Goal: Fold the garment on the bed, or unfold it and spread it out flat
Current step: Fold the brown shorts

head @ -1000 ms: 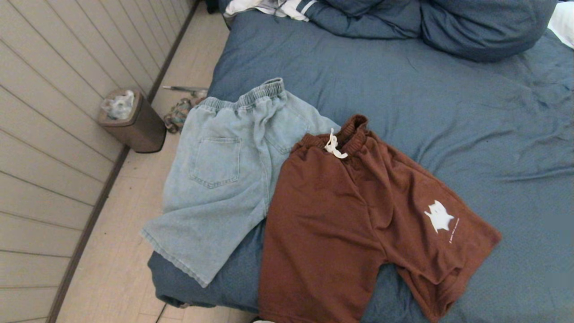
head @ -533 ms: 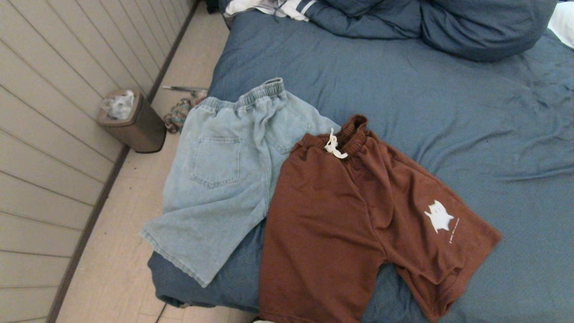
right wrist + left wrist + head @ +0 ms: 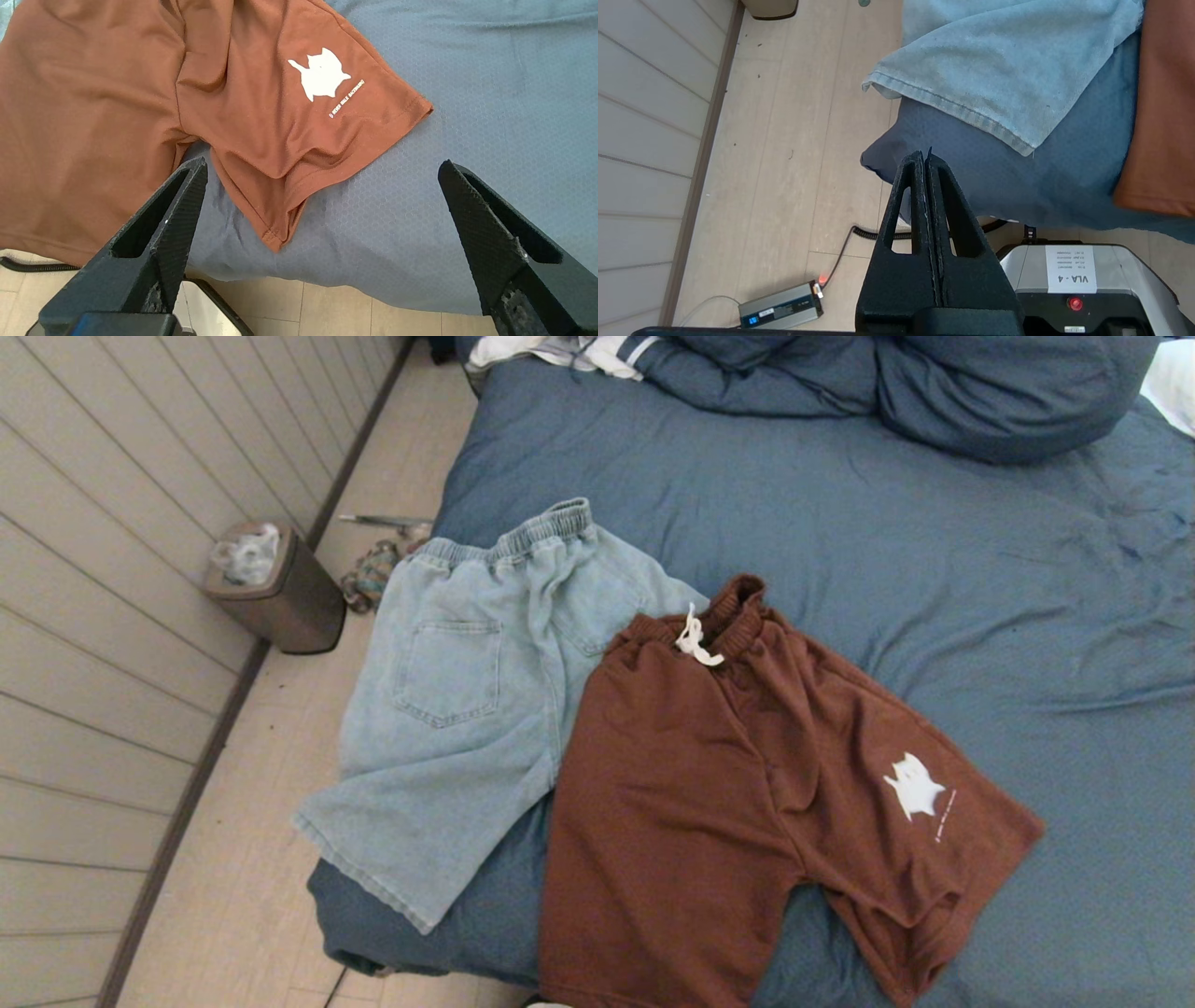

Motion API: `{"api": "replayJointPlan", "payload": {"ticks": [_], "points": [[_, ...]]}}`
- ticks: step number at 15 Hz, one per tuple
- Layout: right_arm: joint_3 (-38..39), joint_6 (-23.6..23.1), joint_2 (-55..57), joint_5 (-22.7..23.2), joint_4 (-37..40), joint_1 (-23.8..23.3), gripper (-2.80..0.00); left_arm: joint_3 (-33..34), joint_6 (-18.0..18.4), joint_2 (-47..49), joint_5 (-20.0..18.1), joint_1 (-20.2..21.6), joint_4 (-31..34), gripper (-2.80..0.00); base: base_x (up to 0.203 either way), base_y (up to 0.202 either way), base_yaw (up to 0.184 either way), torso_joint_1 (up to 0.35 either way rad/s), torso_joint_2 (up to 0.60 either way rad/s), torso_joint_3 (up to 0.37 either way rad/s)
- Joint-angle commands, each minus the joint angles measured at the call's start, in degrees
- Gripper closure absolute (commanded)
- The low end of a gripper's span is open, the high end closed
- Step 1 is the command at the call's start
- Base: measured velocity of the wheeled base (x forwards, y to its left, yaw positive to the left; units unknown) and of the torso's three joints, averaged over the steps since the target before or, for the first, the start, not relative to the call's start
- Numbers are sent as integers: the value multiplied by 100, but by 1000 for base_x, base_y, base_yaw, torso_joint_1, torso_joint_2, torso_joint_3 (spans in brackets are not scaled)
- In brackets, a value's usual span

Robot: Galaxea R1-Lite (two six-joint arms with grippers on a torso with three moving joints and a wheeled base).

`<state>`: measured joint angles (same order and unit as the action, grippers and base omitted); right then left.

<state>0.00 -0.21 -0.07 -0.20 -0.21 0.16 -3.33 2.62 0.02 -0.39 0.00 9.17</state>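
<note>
The brown shorts (image 3: pixel 747 803) lie spread on the bed (image 3: pixel 934 569), partly over the denim shorts (image 3: pixel 467 709) beside them. The right hand (image 3: pixel 322 186) hangs spread wide above the near bed edge, the brown leg hem just beyond it. The left hand (image 3: pixel 927 161) is pressed together, empty, off the bed corner. The floor bin (image 3: pixel 275 583) holds what seems crumpled plastic (image 3: pixel 245 555)
</note>
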Motion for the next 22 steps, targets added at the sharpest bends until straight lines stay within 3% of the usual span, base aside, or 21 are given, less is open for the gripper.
{"api": "replayJointPlan", "payload": {"ticks": [1, 4, 5, 6, 19, 20, 22], "points": [[1, -56, -28, 11, -21, 2, -280, -10, 1, -2, 4, 0, 14, 0, 0, 0, 0, 0, 0, 0], [9, -27, -35, 11, -37, 2, -280, -10, -16, -2, 4, 0, 5, 0, 0, 0, 0, 0, 0, 0], [9, -23, -37, 11, -40, 0, -56, -10, -32, -2, -5, 0, 5, 0, 0, 0, 0, 0, 0, 0], [9, -23, -37, 11, -40, 2, 0, -1, -34, -2, -5, 0, 5, 0, 0, 0, 0, 0, 0, 0], [-26, -39, -45, 4, 19, 2, 0, -71, -37, -7, 23, 6, 14, 0, 0, 0, 0, 0, 0, 0], [-153, -45, -38, 6, 94, 2, 0, -288, -35, 18, 38, 8, 33, 0, 0, 0, 0, 0, 0, 0], [-1127, -44, 305, 33, 612, 4, 0, -961, -40, 467, -3, 8, 137, 0, 0, 0, 0, 0, 0, 0]]}}
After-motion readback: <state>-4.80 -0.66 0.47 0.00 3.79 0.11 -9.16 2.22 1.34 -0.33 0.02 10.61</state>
